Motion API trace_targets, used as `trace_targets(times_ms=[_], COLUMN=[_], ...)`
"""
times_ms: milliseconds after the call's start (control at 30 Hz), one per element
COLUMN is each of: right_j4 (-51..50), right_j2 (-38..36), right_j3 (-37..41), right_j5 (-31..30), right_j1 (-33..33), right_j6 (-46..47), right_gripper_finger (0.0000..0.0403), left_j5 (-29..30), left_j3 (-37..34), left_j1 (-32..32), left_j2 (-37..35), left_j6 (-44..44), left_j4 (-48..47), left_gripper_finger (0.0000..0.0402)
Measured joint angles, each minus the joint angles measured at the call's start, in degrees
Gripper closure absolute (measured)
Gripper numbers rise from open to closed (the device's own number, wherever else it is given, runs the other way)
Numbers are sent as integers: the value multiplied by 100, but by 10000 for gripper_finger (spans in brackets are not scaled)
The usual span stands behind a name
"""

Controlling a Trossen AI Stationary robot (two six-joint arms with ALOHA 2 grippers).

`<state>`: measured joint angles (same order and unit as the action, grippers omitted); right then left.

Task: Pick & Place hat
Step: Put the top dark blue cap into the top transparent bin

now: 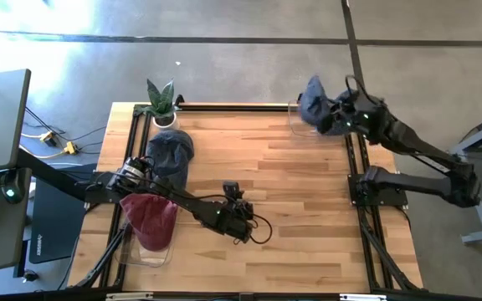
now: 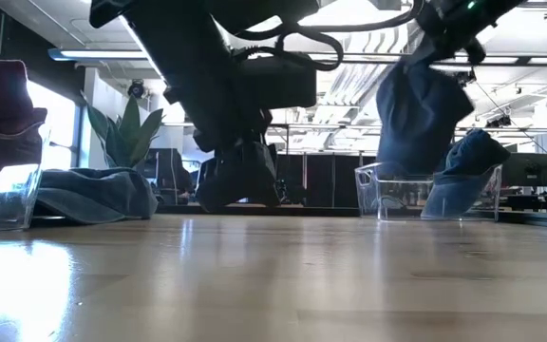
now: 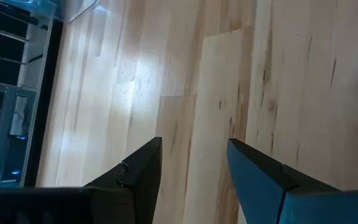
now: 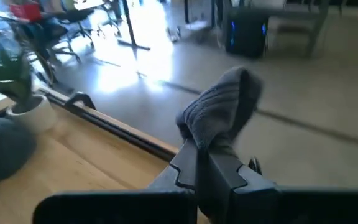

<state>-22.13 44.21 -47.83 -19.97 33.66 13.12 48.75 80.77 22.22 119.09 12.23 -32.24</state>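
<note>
Pale wooden planks make up the desk (image 1: 308,184), framed by black rails. At its far right corner, the right end effector (image 4: 207,163) is clamped on a slate-blue knitted hat (image 4: 219,112), holding it above a clear plastic bin (image 2: 402,190). The left end effector (image 3: 191,165) hovers low over bare wood near the desk's middle front, fingers parted and gripping nothing. Another blue hat (image 1: 170,150) lies beside a small potted plant (image 1: 161,100). A maroon hat (image 1: 149,217) sits in a clear bin at the left.
</note>
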Motion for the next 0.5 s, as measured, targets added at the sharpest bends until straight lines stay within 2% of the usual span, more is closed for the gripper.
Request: trace_targets(times_ms=[267, 400, 500], right_j4=[21, -399, -1270], right_j2=[887, 1040, 1145], right_j3=[0, -112, -498], right_j5=[1187, 1156, 795], right_j1=[907, 1194, 1346], right_j6=[546, 825, 990], right_gripper_finger=[392, 399, 398], left_j5=[-94, -208, -342], left_j3=[0, 0, 0], left_j1=[0, 0, 0], left_j2=[0, 0, 0], left_j6=[0, 0, -1], left_j4=[21, 22, 22], left_gripper_finger=[227, 227, 227])
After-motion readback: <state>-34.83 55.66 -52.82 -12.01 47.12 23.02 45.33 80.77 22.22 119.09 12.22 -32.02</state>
